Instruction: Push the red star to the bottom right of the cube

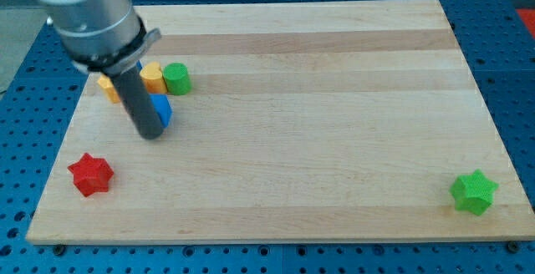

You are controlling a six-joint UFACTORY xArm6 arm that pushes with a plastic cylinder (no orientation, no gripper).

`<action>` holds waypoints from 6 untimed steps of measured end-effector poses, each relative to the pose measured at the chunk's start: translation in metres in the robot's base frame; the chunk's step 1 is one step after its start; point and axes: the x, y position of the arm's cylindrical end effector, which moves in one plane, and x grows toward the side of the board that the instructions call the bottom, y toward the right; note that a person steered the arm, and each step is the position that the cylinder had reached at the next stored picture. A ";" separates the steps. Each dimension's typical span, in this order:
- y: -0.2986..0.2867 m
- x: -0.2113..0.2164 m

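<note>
A red star (pixel 90 174) lies near the board's bottom left corner. A blue cube (pixel 161 109) sits up and to the right of it, partly hidden behind my rod. My tip (pixel 150 134) rests on the board just below and left of the blue cube, touching or nearly touching it, and well up and to the right of the red star.
A green cylinder-like block (pixel 176 78) and a yellow block (pixel 151 76) stand just above the cube. An orange block (pixel 109 87) peeks out left of the rod. A green star (pixel 474 192) lies at the bottom right. The wooden board (pixel 334 98) sits on a blue perforated table.
</note>
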 end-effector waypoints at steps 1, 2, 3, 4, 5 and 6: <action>0.016 -0.004; 0.048 0.054; 0.050 0.127; 0.015 0.158; -0.035 0.158; -0.059 0.158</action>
